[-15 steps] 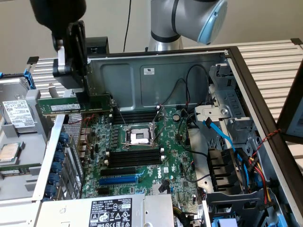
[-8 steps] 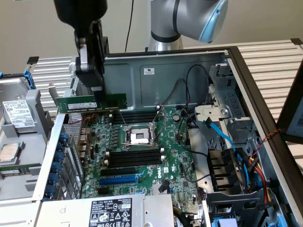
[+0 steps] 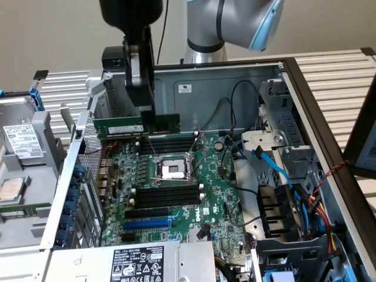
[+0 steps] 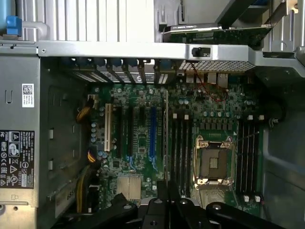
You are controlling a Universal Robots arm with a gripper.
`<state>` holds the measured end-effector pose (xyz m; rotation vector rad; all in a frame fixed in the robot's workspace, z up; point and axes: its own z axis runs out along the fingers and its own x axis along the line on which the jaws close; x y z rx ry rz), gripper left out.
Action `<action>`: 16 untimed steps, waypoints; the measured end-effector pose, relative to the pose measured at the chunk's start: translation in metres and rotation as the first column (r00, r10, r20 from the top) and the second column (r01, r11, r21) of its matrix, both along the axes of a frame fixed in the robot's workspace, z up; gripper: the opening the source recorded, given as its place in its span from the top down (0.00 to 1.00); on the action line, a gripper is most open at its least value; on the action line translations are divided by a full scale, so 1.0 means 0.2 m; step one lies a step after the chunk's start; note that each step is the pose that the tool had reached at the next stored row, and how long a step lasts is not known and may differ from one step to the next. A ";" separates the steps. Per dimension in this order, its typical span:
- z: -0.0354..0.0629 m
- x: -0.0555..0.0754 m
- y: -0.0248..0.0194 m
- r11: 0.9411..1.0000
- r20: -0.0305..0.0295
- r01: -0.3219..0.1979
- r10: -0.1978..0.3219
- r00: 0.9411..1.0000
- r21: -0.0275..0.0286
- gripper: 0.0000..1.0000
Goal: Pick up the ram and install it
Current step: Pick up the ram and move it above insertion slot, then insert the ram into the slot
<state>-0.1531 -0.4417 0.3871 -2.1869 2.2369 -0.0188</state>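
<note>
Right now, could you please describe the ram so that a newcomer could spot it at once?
Look inside the open computer case, past the CPU socket on the green motherboard. The ram hangs there in the gripper, above the black memory slots: the only loose green stick, white-labelled.

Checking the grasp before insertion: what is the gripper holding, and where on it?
The gripper holds the ram by its top edge, near mid-length.
</note>
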 end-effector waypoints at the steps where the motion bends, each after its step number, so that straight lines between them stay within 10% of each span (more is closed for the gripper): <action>1: 0.000 0.02 0.000 1.000 0.000 0.000 0.000 1.000 0.000 0.88; 16: -0.034 0.14 0.003 1.000 0.000 0.000 0.000 1.000 0.000 0.88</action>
